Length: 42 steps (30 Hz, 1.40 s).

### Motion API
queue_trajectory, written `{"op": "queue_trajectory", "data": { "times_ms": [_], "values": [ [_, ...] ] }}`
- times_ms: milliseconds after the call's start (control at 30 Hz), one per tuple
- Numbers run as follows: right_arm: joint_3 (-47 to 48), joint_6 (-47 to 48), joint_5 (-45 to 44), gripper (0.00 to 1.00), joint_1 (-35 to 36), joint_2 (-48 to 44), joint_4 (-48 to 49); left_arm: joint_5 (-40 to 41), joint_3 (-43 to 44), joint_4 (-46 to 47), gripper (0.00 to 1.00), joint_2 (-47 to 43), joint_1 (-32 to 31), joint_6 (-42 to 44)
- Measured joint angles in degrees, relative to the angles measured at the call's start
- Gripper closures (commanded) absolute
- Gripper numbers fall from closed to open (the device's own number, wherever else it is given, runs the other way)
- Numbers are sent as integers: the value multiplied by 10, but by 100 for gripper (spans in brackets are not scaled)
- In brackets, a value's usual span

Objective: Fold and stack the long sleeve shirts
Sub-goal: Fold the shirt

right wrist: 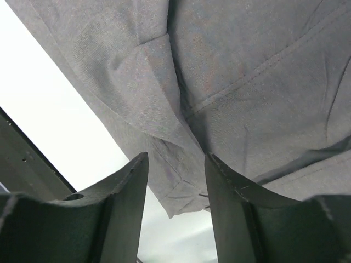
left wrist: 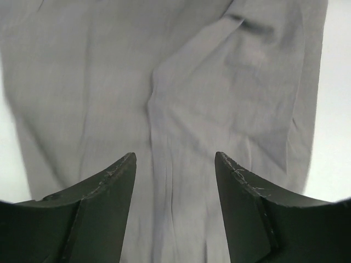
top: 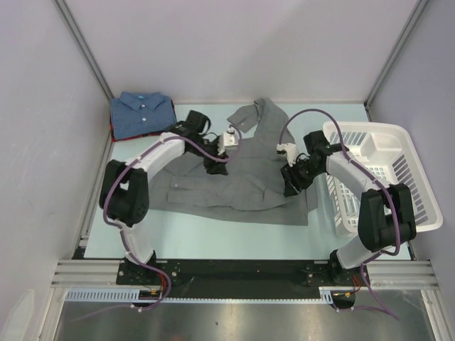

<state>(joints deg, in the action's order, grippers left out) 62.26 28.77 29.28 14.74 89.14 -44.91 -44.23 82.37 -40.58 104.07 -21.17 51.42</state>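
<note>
Grey shirt point(top: 242, 186) lies spread and rumpled across the middle of the bench point(top: 213, 231), with one part of it running up toward the far edge. Both arms reach in over it, left pincer point(top: 213, 165) on the left half of the cloth and right pincer point(top: 291, 186) near its right edge. In the left wrist view the left pincer's fingers point(left wrist: 104, 192) stand wide apart, with a raised crease of grey fabric running down between them; nothing is clamped, and I can't tell whether the tips touch the cloth. In the right wrist view the fingers point(right wrist: 123, 197) have a narrower gap but are parted too, straddling a folded corner of the shirt right at its edge, with bare pale bench showing beside it; nothing is gripped there either. Blue shirt point(top: 142, 114) is already folded, collar up, in the far-left corner of the bench, well apart from the grey one. It sits on the dark red shirt point(top: 116, 133), of which only a thin edge shows at the left and near sides. White slatted basket point(top: 419, 185) sits tilted on the right side, just beside the right arm, its near-left corner close to the grey shirt's right edge; whether they touch is hidden by the arm.
</note>
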Motion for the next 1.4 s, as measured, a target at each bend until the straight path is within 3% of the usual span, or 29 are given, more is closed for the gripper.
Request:
{"op": "queue_trajectory", "data": {
  "times_ms": [233, 600, 700, 800, 867, 933, 1000, 1400],
  "values": [
    [0, -2, 31, 46, -7, 38, -2, -2, 42, 55, 36, 94, -83, 89],
    [0, 0, 26, 48, -6, 75, 7, 35, 79, 27, 41, 152, -115, 210],
    [0, 4, 20, 53, -6, 84, 7, 46, 82, 13, 51, 165, -119, 234],
    [0, 7, 16, 65, -4, 87, 8, 55, 84, -1, 62, 175, -121, 246],
    [0, 9, 13, 79, -2, 87, 9, 58, 90, -8, 68, 181, -121, 252],
    [-1, 11, 10, 95, -2, 87, 11, 61, 97, -11, 85, 186, -121, 253],
    [-2, 15, 9, 100, -1, 87, 11, 63, 105, -14, 100, 191, -121, 251],
    [-33, 15, -33, 100, 1, 55, 12, 78, 164, -35, 100, 202, -113, 197]
  ]
}}
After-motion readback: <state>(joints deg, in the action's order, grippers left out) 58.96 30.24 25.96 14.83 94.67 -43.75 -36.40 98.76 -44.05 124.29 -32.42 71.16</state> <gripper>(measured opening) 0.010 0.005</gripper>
